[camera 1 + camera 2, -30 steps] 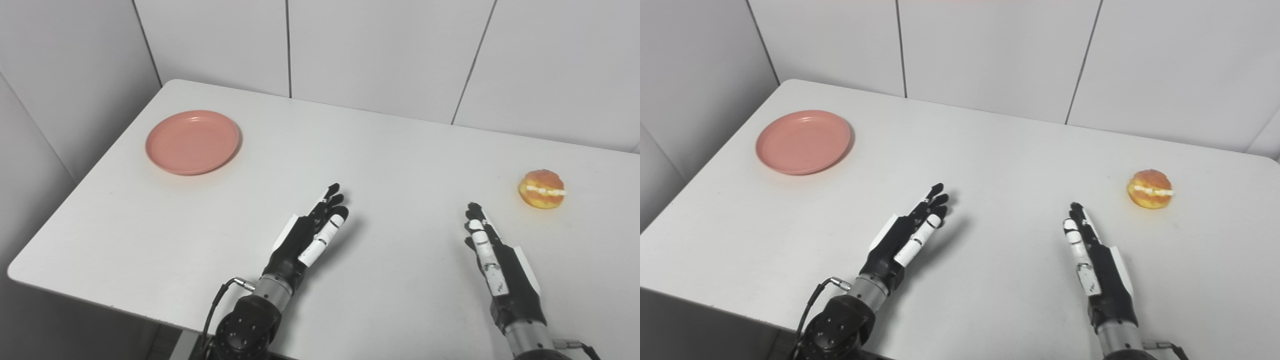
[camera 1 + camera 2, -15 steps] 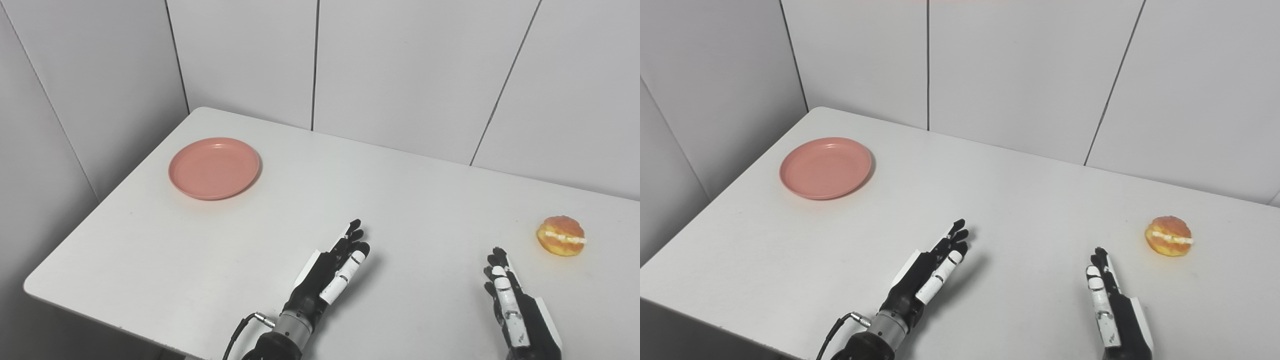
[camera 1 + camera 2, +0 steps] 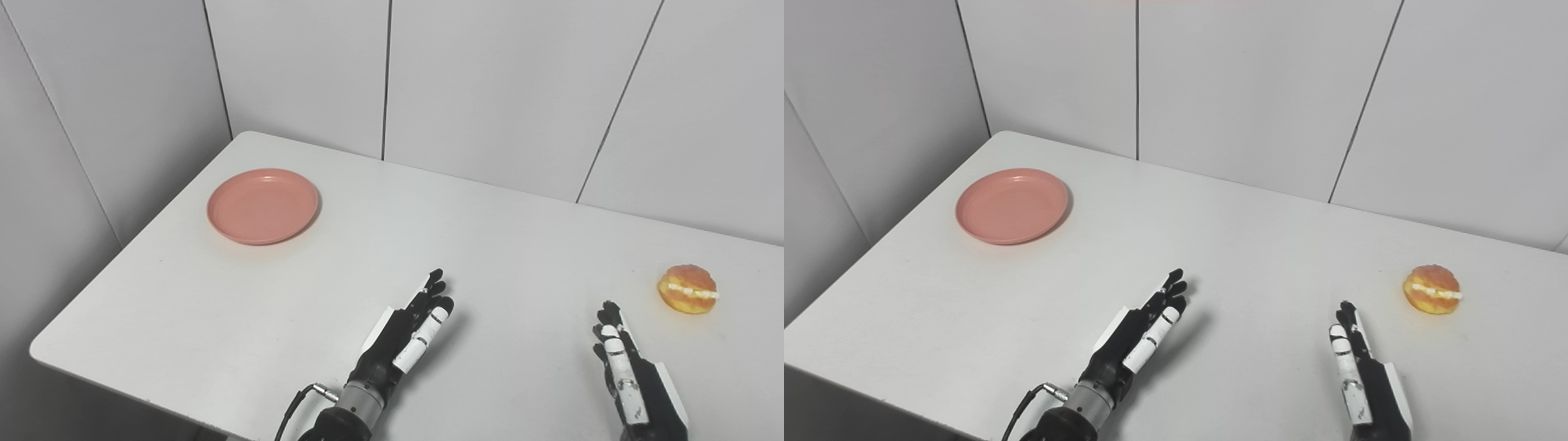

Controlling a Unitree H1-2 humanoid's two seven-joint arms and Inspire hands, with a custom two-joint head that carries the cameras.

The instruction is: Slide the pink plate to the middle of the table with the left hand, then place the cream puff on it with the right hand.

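The pink plate sits at the worktop's far left; the cream puff lies far right. Both the left robot hand and right robot hand hover open, empty, with bare worktop between.

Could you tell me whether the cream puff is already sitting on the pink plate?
No, the cream puff lies on the bare table at the right, far from the empty pink plate.

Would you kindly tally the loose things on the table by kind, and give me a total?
Pink plate: 1
Cream puff: 1
Total: 2, both lying apart on the white table.
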